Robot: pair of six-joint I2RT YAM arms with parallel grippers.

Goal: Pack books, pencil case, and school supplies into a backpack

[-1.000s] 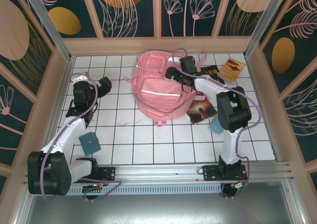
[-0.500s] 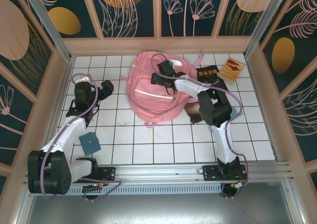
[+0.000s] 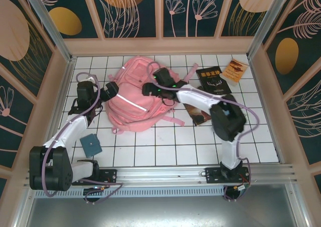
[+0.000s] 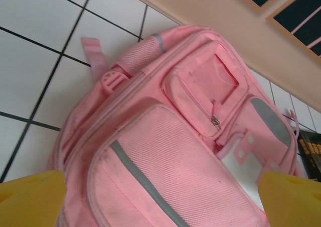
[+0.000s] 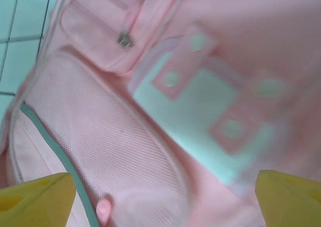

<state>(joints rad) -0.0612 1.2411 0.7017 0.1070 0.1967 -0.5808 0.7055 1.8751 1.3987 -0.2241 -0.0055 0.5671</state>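
Arms hid a good deal from above: the right arm (image 3: 200,99) crossed the small dark book (image 3: 199,116), leaving only its near corner showing, and its wrist covered the upper middle of the backpack (image 3: 131,104). That backpack lay face up on the tiled table (image 3: 165,146), toward the back and left of centre, between the two grippers. The left gripper (image 3: 111,90) stood at its left edge, and whether it touched could not be told; the right gripper (image 3: 148,90) sat over its top. The left wrist view had yellow fingertips (image 4: 30,199) wide apart at the bottom corners, cut off by the frame, with the front pocket and grey strip between them and nothing gripped. The right fingertips (image 5: 35,199) were equally wide over a blurred pale patch with pink squares. The pencil case (image 3: 91,145) lay near the front left, just beside the left arm (image 3: 70,131). The black book (image 3: 215,80) lay at the back right, its yellow Chinese title too small to read. Print on the booklet (image 3: 234,70) near the right wall was illegible.
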